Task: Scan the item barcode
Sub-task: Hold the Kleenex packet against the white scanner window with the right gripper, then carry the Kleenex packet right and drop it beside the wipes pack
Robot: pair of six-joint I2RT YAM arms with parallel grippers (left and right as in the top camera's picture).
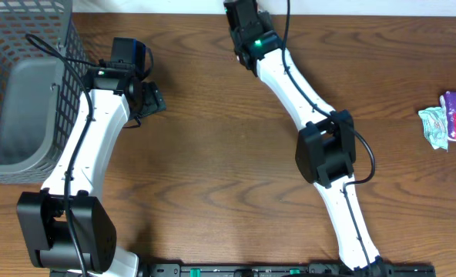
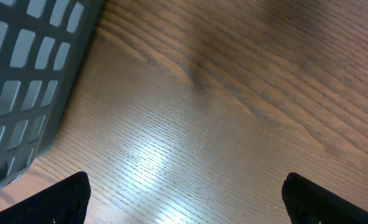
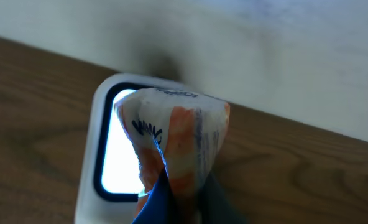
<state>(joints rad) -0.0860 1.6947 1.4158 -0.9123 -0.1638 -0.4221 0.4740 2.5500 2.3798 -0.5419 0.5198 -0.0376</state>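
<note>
A white and orange packet (image 3: 174, 140), the item, hangs pinched at its lower end in my right gripper (image 3: 184, 202), which is shut on it. The packet is held right in front of the lit window of a white scanner (image 3: 89, 174) at the table's far edge. From overhead, the right gripper (image 1: 243, 19) reaches to the top of the table, and the packet and scanner are hidden under it. My left gripper (image 1: 149, 79) hovers low over bare wood beside the basket. In the left wrist view this gripper (image 2: 184, 199) is open with nothing between its fingertips (image 2: 59, 199).
A grey mesh basket (image 1: 20, 85) stands at the far left, and its wall (image 2: 28, 74) is close to the left gripper. Two more packets, one teal and one purple and white (image 1: 447, 119), lie at the right edge. A pale wall runs behind the scanner.
</note>
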